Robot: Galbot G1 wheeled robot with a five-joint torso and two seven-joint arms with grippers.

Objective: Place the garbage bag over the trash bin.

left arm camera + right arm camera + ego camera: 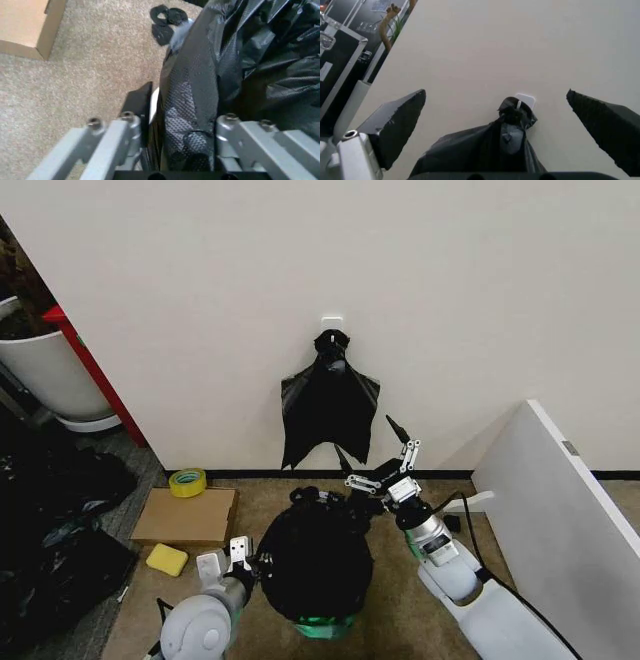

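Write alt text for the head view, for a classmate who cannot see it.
A black garbage bag covers the trash bin on the carpet, the left hand at its left edge and the open right hand raised beside it. Behind, another black bag hangs from a wall hook.

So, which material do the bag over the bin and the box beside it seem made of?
The garbage bag looks like thin black plastic film: glossy and crinkled, with an embossed dotted texture near the left pincer. The flat box seems plain matte brown cardboard.
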